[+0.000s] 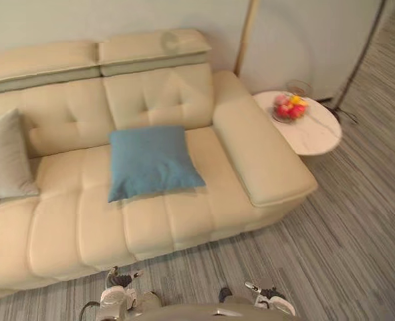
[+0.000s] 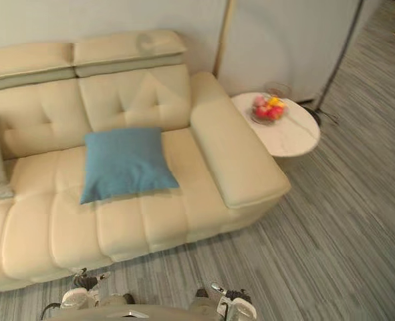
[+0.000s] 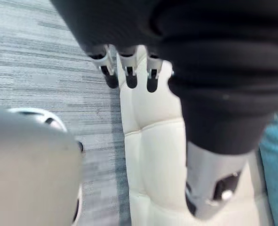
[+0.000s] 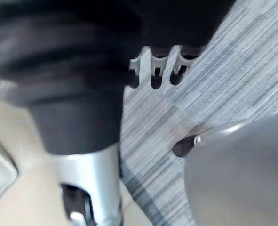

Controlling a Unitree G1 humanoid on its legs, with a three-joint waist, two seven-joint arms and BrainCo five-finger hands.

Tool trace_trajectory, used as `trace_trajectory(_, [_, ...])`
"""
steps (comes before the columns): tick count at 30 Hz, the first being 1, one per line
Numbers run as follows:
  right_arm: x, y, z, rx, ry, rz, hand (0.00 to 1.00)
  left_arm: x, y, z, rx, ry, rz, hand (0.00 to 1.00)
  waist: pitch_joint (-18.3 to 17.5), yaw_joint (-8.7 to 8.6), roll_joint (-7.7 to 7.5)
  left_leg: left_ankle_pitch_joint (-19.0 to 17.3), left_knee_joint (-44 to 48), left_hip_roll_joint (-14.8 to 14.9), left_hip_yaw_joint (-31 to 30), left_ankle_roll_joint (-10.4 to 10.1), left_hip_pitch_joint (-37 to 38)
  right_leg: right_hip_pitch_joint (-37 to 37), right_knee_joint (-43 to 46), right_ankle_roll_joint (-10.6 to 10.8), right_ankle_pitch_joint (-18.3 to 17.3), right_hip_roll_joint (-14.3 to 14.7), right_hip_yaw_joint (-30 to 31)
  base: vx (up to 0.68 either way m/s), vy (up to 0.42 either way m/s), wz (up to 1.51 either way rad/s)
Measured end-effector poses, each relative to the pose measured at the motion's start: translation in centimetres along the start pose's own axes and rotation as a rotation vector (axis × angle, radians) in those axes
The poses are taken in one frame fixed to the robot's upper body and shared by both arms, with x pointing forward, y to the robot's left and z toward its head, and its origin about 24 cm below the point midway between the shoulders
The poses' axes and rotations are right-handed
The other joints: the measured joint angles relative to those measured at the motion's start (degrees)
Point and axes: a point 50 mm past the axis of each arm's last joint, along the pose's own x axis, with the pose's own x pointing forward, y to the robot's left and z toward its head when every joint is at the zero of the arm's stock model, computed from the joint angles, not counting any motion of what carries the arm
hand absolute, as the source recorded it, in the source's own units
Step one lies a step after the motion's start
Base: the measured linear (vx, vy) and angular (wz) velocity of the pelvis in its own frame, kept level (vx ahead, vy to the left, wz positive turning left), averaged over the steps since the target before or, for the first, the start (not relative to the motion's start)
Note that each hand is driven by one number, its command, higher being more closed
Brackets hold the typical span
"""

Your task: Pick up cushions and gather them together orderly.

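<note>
While the left hand [image 3: 130, 75] and right hand [image 4: 155, 70] hang slack-fingered and empty, the blue cushion [image 1: 152, 162] well ahead of them and the grey cushion [image 1: 7, 157] farther off past the left hand, a shallow corner pinch may drag either askew rather than lift it.

Pretty muted overall: cream sofa [image 1: 184, 214], plain all over. One solid teal-ish blue cushion [image 1: 154, 162], one pale flat grey cushion [image 1: 7, 157]. Grey carpet [image 1: 357, 254] with thin lighter and darker streaks. White round desk [image 1: 314, 137], faintly marbled, with a pink, red and yellow bunch [image 1: 291, 107] on top. Pale greenish wall [image 1: 117, 17] behind.
</note>
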Motion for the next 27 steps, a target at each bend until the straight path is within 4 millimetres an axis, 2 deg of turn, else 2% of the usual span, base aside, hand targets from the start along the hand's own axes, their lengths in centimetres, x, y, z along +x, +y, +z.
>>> trace_trajectory(1, [0.0, 0.3, 0.3, -0.008, -0.011, 0.01, 0.0, 0.0, 0.0, -0.1, 0.001, 0.003, 0.001, 0.0, 0.0, -0.06, -0.01, 0.0, 0.0, 0.5, 1.7, 0.0, 0.0, -1.1, -0.1, -0.5, 1.2, 0.8, -0.1, 0.14, 0.015, -1.65])
trace_trajectory(2, [0.0, 0.6, 0.7, -0.017, -0.022, 0.02, 0.0, 0.0, -0.2, 0.2, -0.001, -0.003, -0.004, 0.0, -0.1, -0.12, -0.06, 0.0, 0.0, 1.1, 3.8, 0.0, -0.1, -2.8, 0.1, -1.8, 3.2, 2.2, -1.3, 0.09, -0.008, -1.61])
trace_trajectory(3, [0.0, 1.1, 1.1, -0.031, -0.036, 0.035, 0.0, 0.0, -0.4, 0.5, -0.003, -0.009, -0.009, 0.0, -0.1, 0.13, 0.0, 0.4, 0.2, 2.0, 6.7, 0.7, 0.1, -3.9, -0.6, -4.7, 5.7, 3.0, -6.0, 0.11, -0.064, -1.73])
trace_trajectory(4, [0.1, 1.2, 1.6, -0.032, -0.052, 0.04, 0.0, 0.0, -0.6, 0.5, -0.005, -0.012, -0.014, 0.0, 0.0, 0.21, 0.26, 0.5, 0.0, 2.9, 8.6, 0.8, 1.2, -3.8, -1.0, -7.3, 4.1, 2.7, -12.9, 0.09, -0.102, -1.43])
trace_trajectory(5, [0.1, 1.3, 1.7, -0.03, -0.055, 0.04, 0.0, 0.0, -0.7, 0.7, -0.003, -0.018, -0.018, 0.0, 0.1, 0.06, 0.19, 0.4, -0.3, 2.7, 9.3, 0.7, 2.1, -4.1, 1.3, -10.8, 0.3, 1.5, -20.0, 0.11, -0.159, -1.14])
trace_trajectory(6, [0.1, 1.0, 1.2, -0.034, -0.038, 0.034, 0.0, -0.1, -1.0, 0.7, 0.01, -0.022, -0.029, 0.0, 0.0, -0.65, -0.19, 0.0, 0.4, 2.2, 12.2, 0.3, 3.6, -4.2, 7.1, -10.7, -7.2, -3.3, -34.4, 0.14, -0.146, -1.03])
trace_trajectory(7, [0.1, 0.8, 1.1, -0.035, -0.038, 0.03, 0.0, -0.1, -1.0, 0.7, 0.024, -0.028, -0.034, 0.0, -0.2, -1.05, -0.41, -0.6, 2.2, 2.2, 14.4, -0.4, 4.5, -3.8, 10.2, -12.0, -8.8, -5.6, -44.5, 0.15, -0.136, -1.23])
trace_trajectory(8, [0.0, 1.0, 1.1, -0.037, -0.037, 0.034, 0.0, -0.1, -1.0, 0.6, 0.027, -0.026, -0.033, 0.0, -0.4, -0.38, -0.77, -0.8, 3.1, 2.5, 16.2, -0.8, 5.2, -3.4, 10.4, -14.0, -9.6, -5.6, -48.5, 0.18, -0.153, -1.51])
trace_trajectory(9, [0.0, 1.3, 1.1, -0.045, -0.04, 0.039, 0.0, -0.1, -0.8, 0.4, 0.032, -0.021, -0.029, 0.0, -0.6, 0.39, -0.46, -1.3, 3.9, 3.5, 18.8, -1.6, 6.3, -2.5, 10.3, -15.0, -11.6, -5.5, -52.3, 0.14, -0.141, -1.34])
trace_trajectory(11, [0.2, 0.9, 1.5, -0.044, -0.046, 0.025, 0.0, -0.1, -1.2, 0.7, 0.065, -0.033, -0.05, 0.0, -0.3, -0.66, 0.04, -1.6, 3.1, 3.2, 20.2, -1.9, 7.1, -3.0, 13.1, -13.1, -16.1, -6.0, -53.1, 0.15, -0.12, -0.89])
trace_trajectory(12, [0.2, 0.7, 1.4, -0.038, -0.041, 0.018, 0.0, -0.1, -1.2, 0.7, 0.084, -0.036, -0.054, 0.0, -0.3, -1.1, 0.16, -1.7, 2.0, 3.0, 20.2, -1.8, 7.9, -3.3, 13.9, -12.3, -16.5, -5.5, -52.5, 0.16, -0.117, -0.64])
trace_trajectory(13, [0.2, 0.5, 1.0, -0.031, -0.023, 0.011, 0.0, 0.0, -1.2, 0.8, 0.106, -0.033, -0.061, 0.0, -0.4, -1.57, 0.06, -1.4, 3.2, 3.9, 20.5, -1.9, 8.7, -3.4, 13.8, -12.2, -16.9, -3.7, -50.4, 0.17, -0.132, -0.67])
trace_trajectory(14, [0.2, 0.5, 0.6, -0.035, -0.005, 0.01, 0.0, 0.0, -1.3, 0.5, 0.111, -0.021, -0.068, 0.0, -0.4, -1.5, -0.05, -1.3, 9.0, 6.2, 20.5, -1.9, 7.0, -2.9, 13.0, -12.4, -16.7, -2.4, -48.8, 0.15, -0.124, -0.94])
trace_trajectory(15, [0.2, 0.5, 0.5, -0.035, -0.002, 0.01, 0.0, 0.0, -1.3, 0.7, 0.104, -0.024, -0.075, 0.0, -0.2, -1.38, 0.1, -0.2, 21.6, 10.9, 18.6, -0.9, 3.5, -1.3, 11.4, -12.8, -16.5, -0.2, -46.5, 0.13, -0.103, -0.88])
trace_trajectory(16, [0.3, 0.4, 0.4, -0.036, 0.002, 0.008, 0.0, 0.1, -1.3, 0.8, 0.097, -0.027, -0.074, 0.0, -0.1, -1.2, 0.23, -0.3, 27.0, 12.6, 16.9, -0.5, 1.9, -0.5, 10.9, -12.9, -16.4, 0.7, -45.5, 0.16, -0.128, -1.0])
trace_trajectory(17, [0.3, 0.3, 0.4, -0.037, 0.004, 0.004, 0.0, 0.1, -1.2, 1.1, 0.083, -0.037, -0.069, 0.0, 0.6, -0.86, 0.7, -0.9, 36.9, 15.3, 13.1, 1.3, -1.1, 2.1, 9.9, -13.2, -16.0, 2.6, -43.8, 0.13, -0.116, -1.03])
trace_trajectory(18, [0.3, 0.2, 0.3, -0.033, 0.008, 0.002, 0.0, 0.1, -1.2, 1.4, 0.081, -0.05, -0.068, 0.0, 1.0, -0.56, 0.8, -1.4, 43.0, 16.0, 8.2, 1.6, -4.2, 4.3, 9.4, -13.3, -16.0, 3.9, -41.8, 0.1, -0.09, -1.07])
trace_trajectory(19, [0.2, 0.2, 0.2, -0.034, 0.01, 0.002, 0.0, 0.1, -1.2, 1.5, 0.083, -0.057, -0.071, 0.0, 1.1, -0.24, 0.78, -1.6, 44.9, 15.8, 5.5, 1.1, -6.3, 5.3, 8.8, -13.0, -16.2, 4.3, -41.0, 0.03, -0.026, -1.03])
trace_trajectory(20, [0.2, 0.3, 0.1, -0.035, 0.011, 0.004, 0.0, 0.1, -1.3, 1.8, 0.085, -0.071, -0.074, 0.0, 1.2, -0.16, 0.45, -2.2, 45.4, 14.3, 1.6, 0.4, -9.9, 6.5, 7.7, -12.5, -16.5, 5.2, -38.8, 0.03, -0.023, -1.07])
trace_trajectory(21, [0.2, 0.5, 0.4, -0.031, 0.005, 0.008, 0.0, 0.1, -1.2, 2.3, 0.076, -0.09, -0.073, 0.0, 1.3, 0.25, 0.16, -3.3, 39.5, 10.1, -3.6, 0.1, -13.2, 8.2, 4.7, -8.7, -17.8, 5.6, -36.5, 0.05, -0.006, -1.03])
trace_trajectory(22, [0.2, 0.3, 0.3, -0.029, 0.008, 0.004, 0.0, 0.0, -1.5, 2.2, 0.067, -0.088, -0.081, 0.0, 1.1, 0.49, 1.53, -3.4, 35.6, 9.1, -6.3, 0.2, -13.7, 9.0, 5.4, -6.0, -19.6, 5.0, -36.5, 0.1, 0.049, -1.25])
trace_trajectory(23, [0.4, -0.1, 0.8, -0.024, -0.006, -0.009, 0.0, -0.2, -2.1, 2.3, 0.036, -0.09, -0.089, 0.0, 1.2, 1.41, 2.6, -4.0, 30.3, 8.7, -8.7, -1.1, -14.7, 6.0, 14.8, -12.8, -21.8, 2.4, -34.9, 0.11, 0.072, -1.35])
trace_trajectory(24, [0.4, 0.2, 1.3, -0.027, -0.026, 0.0, 0.0, -0.1, -1.7, 2.6, 0.021, -0.104, -0.077, 0.0, 1.9, 1.92, 2.39, -4.5, 23.0, 6.6, -15.8, -3.3, -15.7, 4.9, 18.5, -7.6, -22.2, 0.1, -28.8, 0.13, 0.119, -1.26])
trace_trajectory(25, [0.5, -0.2, 1.6, -0.025, -0.036, -0.013, 0.0, -0.2, -2.1, 2.3, 0.02, -0.091, -0.089, 0.0, 1.6, 1.73, 3.03, -4.3, 20.5, 5.8, -19.0, -3.8, -15.9, 5.3, 17.9, -7.7, -22.1, 0.4, -28.7, 0.13, 0.156, -1.16])
trace_trajectory(26, [0.6, -0.2, 2.1, -0.028, -0.049, -0.013, 0.0, -0.5, -2.8, 1.9, 0.001, -0.07, -0.108, 0.0, 1.2, 1.91, 3.42, -3.3, 14.4, 3.0, -24.6, -4.3, -15.3, 5.1, 17.2, -7.3, -21.6, 1.0, -26.6, 0.15, 0.186, -0.97])
trace_trajectory(27, [0.5, 0.2, 2.0, -0.028, -0.047, -0.003, 0.0, -0.5, -2.6, 1.7, -0.007, -0.063, -0.106, 0.0, 1.1, 1.81, 2.97, -0.5, 11.7, 1.4, -26.3, -1.8, -14.8, 5.6, 15.9, -6.6, -20.9, 1.6, -24.3, 0.14, 0.154, -1.07])
